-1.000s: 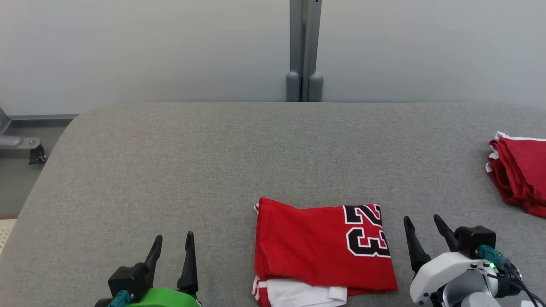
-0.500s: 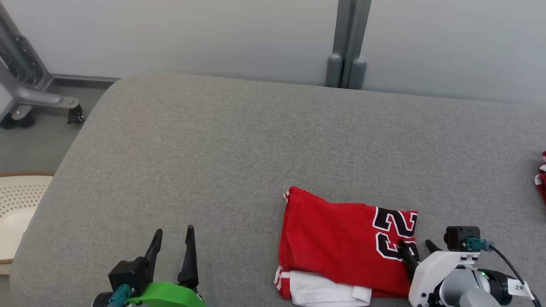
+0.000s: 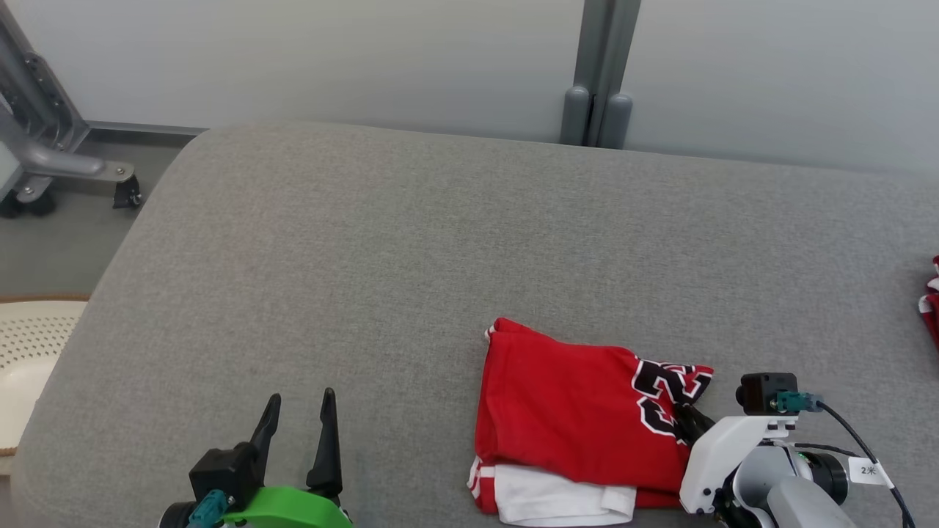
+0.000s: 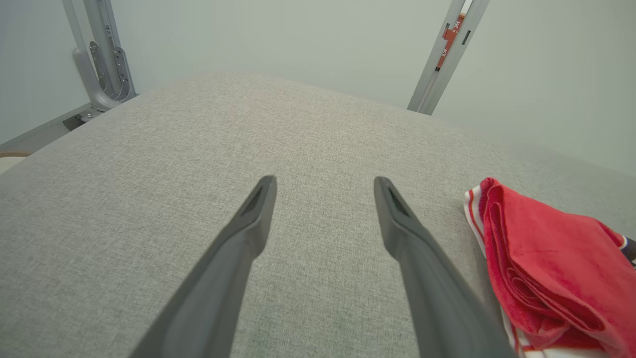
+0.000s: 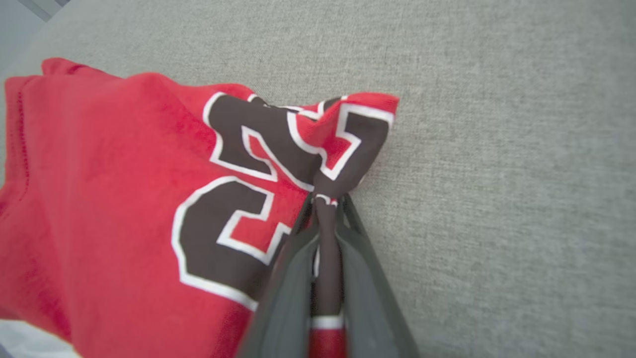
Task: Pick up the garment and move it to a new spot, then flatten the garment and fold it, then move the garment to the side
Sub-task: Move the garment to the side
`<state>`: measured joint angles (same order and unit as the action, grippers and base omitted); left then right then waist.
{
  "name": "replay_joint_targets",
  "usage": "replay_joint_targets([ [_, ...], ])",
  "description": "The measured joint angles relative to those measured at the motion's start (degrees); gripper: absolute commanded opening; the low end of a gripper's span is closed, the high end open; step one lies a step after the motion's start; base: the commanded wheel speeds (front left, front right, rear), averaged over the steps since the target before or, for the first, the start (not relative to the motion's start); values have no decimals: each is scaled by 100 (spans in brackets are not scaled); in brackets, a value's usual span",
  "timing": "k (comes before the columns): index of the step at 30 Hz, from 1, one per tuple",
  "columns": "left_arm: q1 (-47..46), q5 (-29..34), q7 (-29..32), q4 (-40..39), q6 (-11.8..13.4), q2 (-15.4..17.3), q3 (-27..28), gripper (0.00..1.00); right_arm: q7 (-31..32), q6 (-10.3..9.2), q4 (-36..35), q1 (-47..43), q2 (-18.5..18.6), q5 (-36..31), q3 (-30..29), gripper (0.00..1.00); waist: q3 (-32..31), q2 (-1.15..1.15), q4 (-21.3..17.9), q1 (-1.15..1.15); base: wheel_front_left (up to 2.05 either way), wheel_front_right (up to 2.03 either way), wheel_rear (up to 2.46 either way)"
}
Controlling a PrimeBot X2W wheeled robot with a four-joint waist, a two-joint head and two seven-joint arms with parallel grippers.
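Grey padded counter [image 3: 367, 257] carries the folded red jersey [image 3: 565, 411] near its front edge, right of centre: soft, light, floppy, so a one-corner pinch will likely let the fold sag open. Right gripper [image 5: 325, 214] jaws are closed on the numbered corner, bunching it; left gripper [image 4: 325, 181] jaws gape, empty. Can't tell how many layers are pinched; another red cloth [image 3: 932, 312] is cut off at far right.

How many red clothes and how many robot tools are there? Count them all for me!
Red clothes: 2 (numbered jersey, red piece at the far right)
Robot tools: 2 (left tool, right tool)
Total: 4
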<state>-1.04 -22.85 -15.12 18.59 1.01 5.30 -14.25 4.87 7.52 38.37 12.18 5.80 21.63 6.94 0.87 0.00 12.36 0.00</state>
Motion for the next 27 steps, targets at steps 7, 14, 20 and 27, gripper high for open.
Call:
replay_joint_targets([
  [7, 50, 27, 0, -44, -45, -18, -56, 100, -88, 3, -194, 131, 475, 56, 148, 0, -31, 0, -525, 0, 0, 0, 0],
  [14, 14, 31, 0, -127, -57, -90, -125, 100, 18, 2, -727, 218, 967, 25, -49, 0, 12, 0, -1378, 0, 0, 0, 0],
  [20, -203, 113, -1, -125, -107, -133, -219, 100, 67, 1, -1061, 205, 980, -15, -309, 0, 120, 0, -2221, 0, 0, 0, 0],
  [27, -326, 174, -1, -64, -132, -147, -235, 100, 68, 1, -1228, 106, 829, -82, -448, 0, 280, 0, -3086, 0, 0, 0, 0],
])
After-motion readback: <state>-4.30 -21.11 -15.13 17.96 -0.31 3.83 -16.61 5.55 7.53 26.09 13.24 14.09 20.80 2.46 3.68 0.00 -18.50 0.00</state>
